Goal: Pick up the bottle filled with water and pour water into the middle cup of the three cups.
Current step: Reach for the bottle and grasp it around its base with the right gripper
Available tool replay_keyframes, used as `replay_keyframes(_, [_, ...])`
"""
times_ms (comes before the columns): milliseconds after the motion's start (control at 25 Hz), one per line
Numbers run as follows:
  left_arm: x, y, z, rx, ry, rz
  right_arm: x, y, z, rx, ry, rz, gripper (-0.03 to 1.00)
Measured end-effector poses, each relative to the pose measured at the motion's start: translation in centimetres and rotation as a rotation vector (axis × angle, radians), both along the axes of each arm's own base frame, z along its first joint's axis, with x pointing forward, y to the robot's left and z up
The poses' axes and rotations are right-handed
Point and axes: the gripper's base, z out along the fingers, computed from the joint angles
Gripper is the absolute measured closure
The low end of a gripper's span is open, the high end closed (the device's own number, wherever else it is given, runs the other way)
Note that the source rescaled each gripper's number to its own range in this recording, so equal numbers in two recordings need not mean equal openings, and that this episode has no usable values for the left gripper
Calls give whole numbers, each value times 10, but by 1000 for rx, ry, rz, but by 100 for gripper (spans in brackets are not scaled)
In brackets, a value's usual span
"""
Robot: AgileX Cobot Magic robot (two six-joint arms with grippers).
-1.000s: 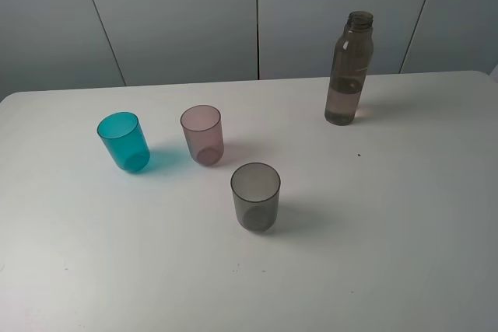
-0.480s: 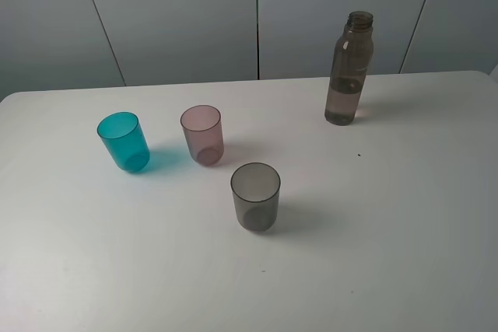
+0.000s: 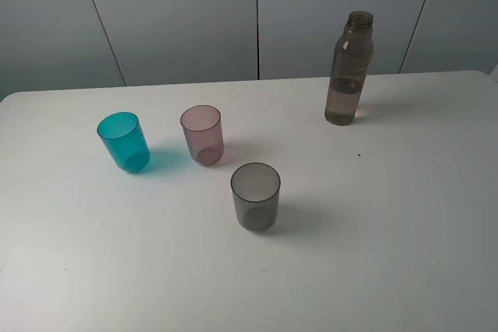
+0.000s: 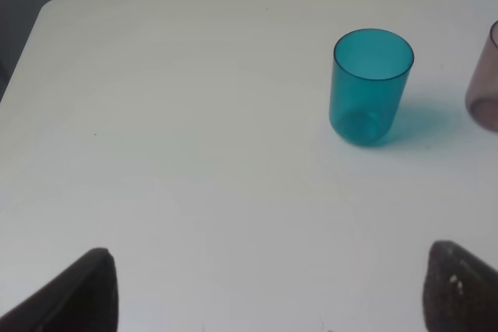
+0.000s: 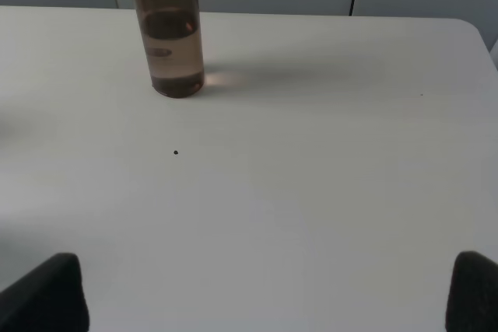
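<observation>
1. Nothing of the task is done yet: the bottle [image 3: 348, 68] stands upright and uncapped at the far right of the table [image 3: 389, 254], with water in its lower part, well apart from the cups
2. The pink cup [image 3: 202, 134], the middle of the three, stands upright and looks empty, between the teal cup [image 3: 124, 141] on its left and the grey cup [image 3: 255, 196], which is nearer the camera on its right
3. The left fingers [image 4: 87, 295] are spread wide with nothing between them, over bare table short of the teal cup
4. The right fingers [image 5: 48, 295] are also spread wide and empty, facing the bottle but well short of it
5. Everything is left to do: grasp the bottle, most likely with the right arm since it is nearer, carry it over the pink cup, then tilt and pour
</observation>
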Motion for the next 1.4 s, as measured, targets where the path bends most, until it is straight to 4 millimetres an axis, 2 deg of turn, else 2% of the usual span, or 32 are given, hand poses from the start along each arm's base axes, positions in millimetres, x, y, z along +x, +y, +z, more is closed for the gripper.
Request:
replay_keyframes(200, [0,0,0,0,0,0,1,0,1,0,1,0,-3])
replay_keyframes(400, [0,0,0,0,0,0,17,2,31,-5,-1,5,-3])
replay_keyframes(520, [0,0,0,-1,0,-1,36,4,54,-25,8,16,-3])
replay_keyframes(680, [0,0,0,-1,0,-1,70,8,79,-23,28,30,-3])
replay_keyframes(800, [0,0,0,-1,0,-1,102,15,87,9,47,54,-3])
replay_keyframes(1120, [0,0,0,-1,0,-1,187,34,68,123,92,124,-3])
replay_keyframes(1240, [0,0,0,-1,0,-1,211,40,55,93,111,155,-3])
replay_keyframes(1400, [0,0,0,-1,0,-1,237,58,28,62,202,217,-3])
